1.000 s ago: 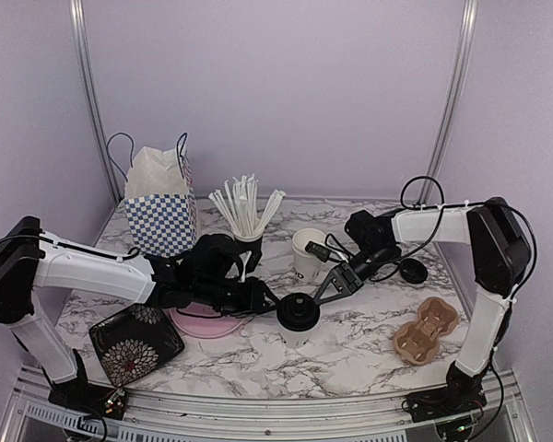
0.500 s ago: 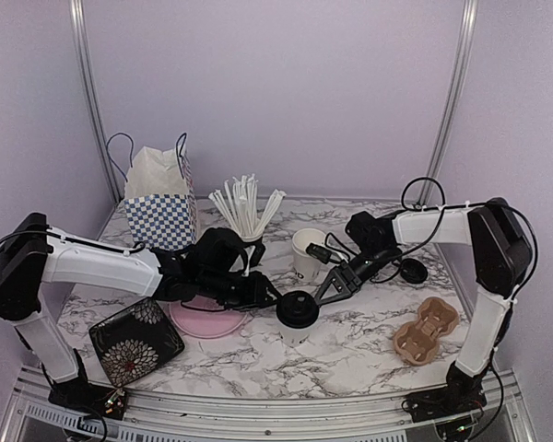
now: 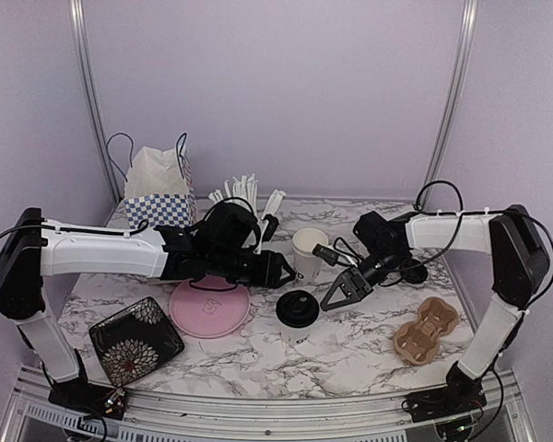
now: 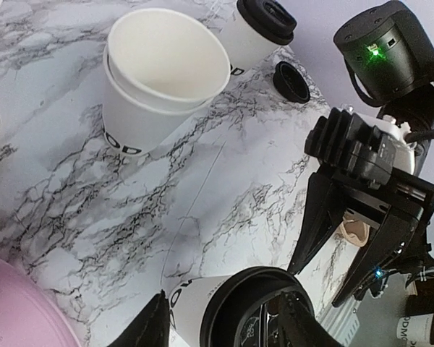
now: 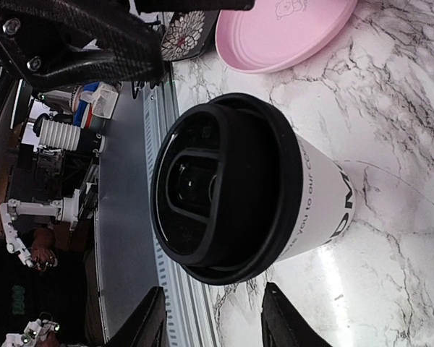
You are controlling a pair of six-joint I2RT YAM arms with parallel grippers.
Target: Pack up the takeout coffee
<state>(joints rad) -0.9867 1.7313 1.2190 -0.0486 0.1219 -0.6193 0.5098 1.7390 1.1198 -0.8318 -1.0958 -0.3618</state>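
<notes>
A lidded takeout coffee cup [image 3: 298, 313] stands on the marble table near the front middle. It also shows in the left wrist view [image 4: 235, 311] and the right wrist view [image 5: 275, 188]. A stack of open white cups [image 3: 309, 250] stands behind it and shows in the left wrist view [image 4: 163, 79]. My left gripper [image 3: 278, 269] is open and empty, raised just left of the open cups [image 4: 224, 329]. My right gripper [image 3: 336, 296] is open and empty, just right of the lidded cup [image 5: 213, 322]. Another lidded cup [image 4: 260, 25] stands further back.
A cardboard cup carrier [image 3: 426, 327] lies at the front right. A pink plate [image 3: 209, 307] and a black patterned plate [image 3: 135, 339] lie at the front left. A checkered bag [image 3: 158, 198] stands at the back left. White sticks [image 3: 244, 189] show behind my left arm. A small black lid [image 4: 291, 81] lies beyond the open cups.
My left gripper has lifted up and back from the lidded cup's left side. My right gripper has drawn a little to the right of the cup. The cup stays put.
</notes>
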